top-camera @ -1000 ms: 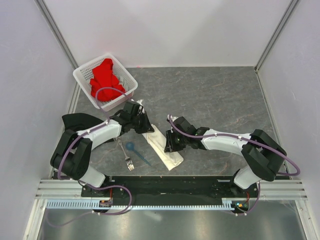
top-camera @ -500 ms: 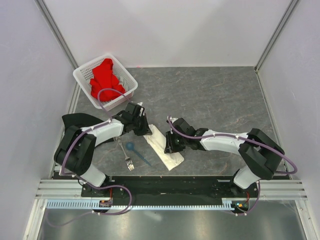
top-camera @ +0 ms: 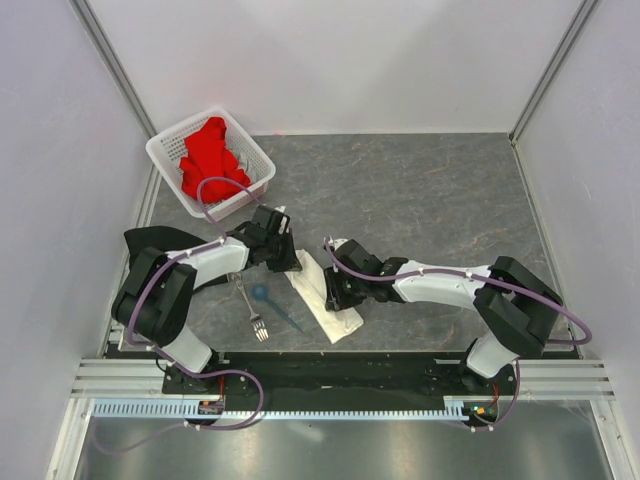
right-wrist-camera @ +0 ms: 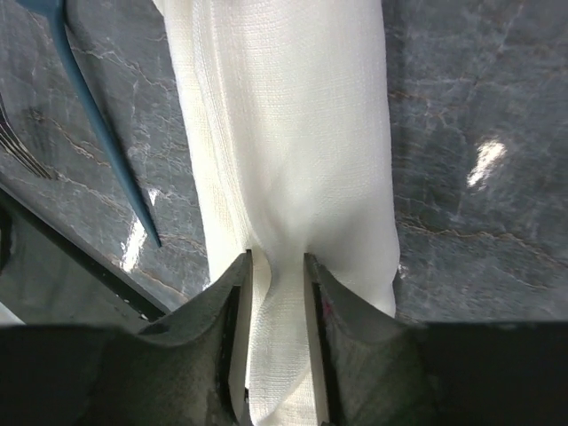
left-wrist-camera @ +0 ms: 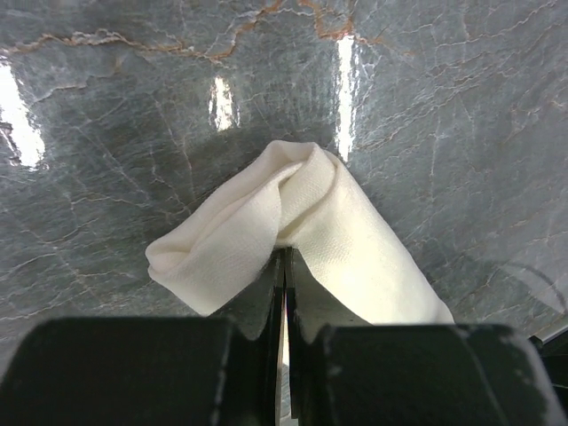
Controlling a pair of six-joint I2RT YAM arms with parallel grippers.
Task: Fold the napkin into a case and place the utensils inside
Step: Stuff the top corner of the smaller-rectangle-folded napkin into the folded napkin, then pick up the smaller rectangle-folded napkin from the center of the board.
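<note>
A robot lab test cell: plain white walls (top-camera: 330,60) on metal posts (top-camera: 110,60) enclose a grey stone-look table (top-camera: 430,190), and two arms (top-camera: 190,265) are bolted to an aluminium rail (top-camera: 340,378) with a slotted cable duct (top-camera: 300,408).

Cream napkin (left-wrist-camera: 342,222) end bunched, pinched in left claw (left-wrist-camera: 284,266); grey marbled table (left-wrist-camera: 444,106) beneath.

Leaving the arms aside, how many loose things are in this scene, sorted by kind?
Cloths: 3 (napkin, red cloth, black cloth)
Cutlery: 2 (fork, spoon)
Baskets: 1 (basket)
Total: 6
</note>
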